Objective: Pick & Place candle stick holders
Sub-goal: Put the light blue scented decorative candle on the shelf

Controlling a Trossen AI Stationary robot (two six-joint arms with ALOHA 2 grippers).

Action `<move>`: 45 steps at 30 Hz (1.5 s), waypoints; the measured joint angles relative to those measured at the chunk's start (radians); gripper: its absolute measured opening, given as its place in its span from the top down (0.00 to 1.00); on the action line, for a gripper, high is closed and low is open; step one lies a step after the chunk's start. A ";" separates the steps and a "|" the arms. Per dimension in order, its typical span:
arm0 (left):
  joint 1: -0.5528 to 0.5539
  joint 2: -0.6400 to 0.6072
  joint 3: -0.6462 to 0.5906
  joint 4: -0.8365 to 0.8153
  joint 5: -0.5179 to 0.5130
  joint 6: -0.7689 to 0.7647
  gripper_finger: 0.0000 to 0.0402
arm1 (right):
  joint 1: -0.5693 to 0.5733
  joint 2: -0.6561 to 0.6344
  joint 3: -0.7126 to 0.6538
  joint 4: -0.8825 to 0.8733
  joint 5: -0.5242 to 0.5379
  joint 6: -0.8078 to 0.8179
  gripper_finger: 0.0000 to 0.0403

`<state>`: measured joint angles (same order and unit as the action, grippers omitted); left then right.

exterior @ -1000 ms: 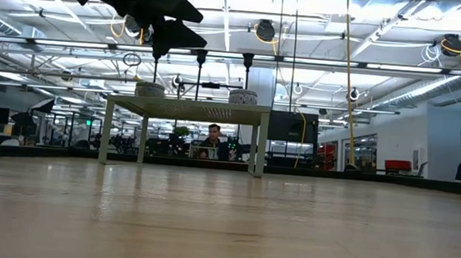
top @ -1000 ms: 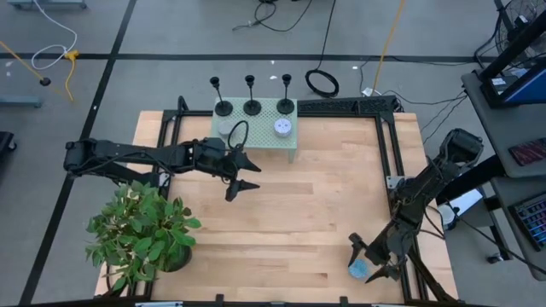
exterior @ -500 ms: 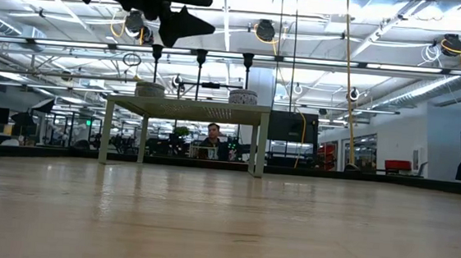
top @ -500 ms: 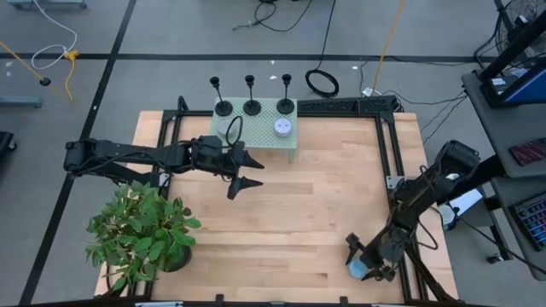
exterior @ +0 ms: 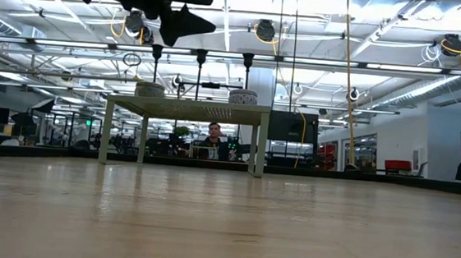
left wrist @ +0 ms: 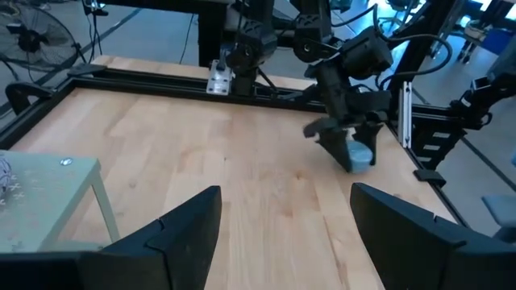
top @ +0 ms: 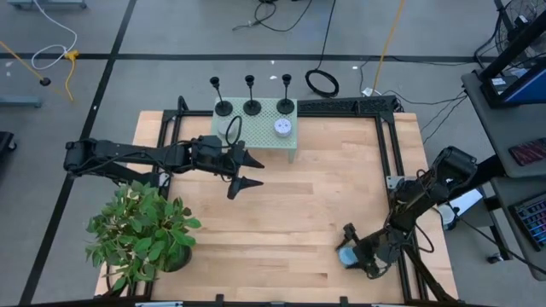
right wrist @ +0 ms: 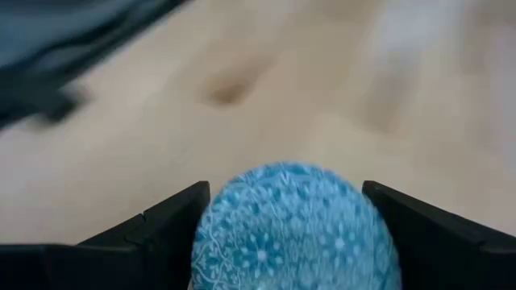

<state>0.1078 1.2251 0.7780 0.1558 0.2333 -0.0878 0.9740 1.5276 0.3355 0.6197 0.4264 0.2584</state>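
Observation:
Three black candle stick holders [top: 222, 107] [top: 252, 106] [top: 285, 104] stand upright on their disc bases along the far edge of a small pale green table [top: 256, 141]. In the low view their stems [exterior: 201, 61] rise above its top. My left gripper [top: 247, 177] is open and empty, in the air just in front of that small table. My right gripper [top: 348, 254] is near the table's near right corner, shut on a small round blue patterned thing [right wrist: 294, 229], which also shows in the left wrist view [left wrist: 363, 155]. My right gripper pinches the round blue thing between its two fingers, by its opposite sides [right wrist: 211, 242]. The fingers slant down at it from the table's right side. Whether it is clear of the tabletop, I cannot tell.
A white round piece [top: 282, 128] and a pale one [top: 224, 129] lie on the small green table. A potted plant [top: 141, 230] stands at the near left corner. Black frame rails [top: 388, 153] run along the far and right edges. A person [exterior: 213, 136] sits beyond the table.
My right gripper has carried the blue thing from the near right corner a short way toward the table's left and far edges. My left gripper has tipped its fingers up a little, then kept still, open.

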 joint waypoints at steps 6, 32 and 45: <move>0.000 0.000 0.000 -0.012 0.000 -0.028 0.30 | -0.105 0.000 0.000 -0.037 0.227 0.173 0.21; 0.000 0.000 0.000 -0.063 0.000 0.034 0.30 | -0.402 -0.044 -0.113 -0.093 0.159 0.431 0.21; 0.000 0.000 0.000 -0.078 0.001 0.041 0.30 | -0.364 -0.073 -0.113 -0.251 0.154 0.499 0.21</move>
<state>0.1078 1.2251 0.7780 0.0776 0.2339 -0.0471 0.6102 1.4548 0.2230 0.3684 0.5807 0.7579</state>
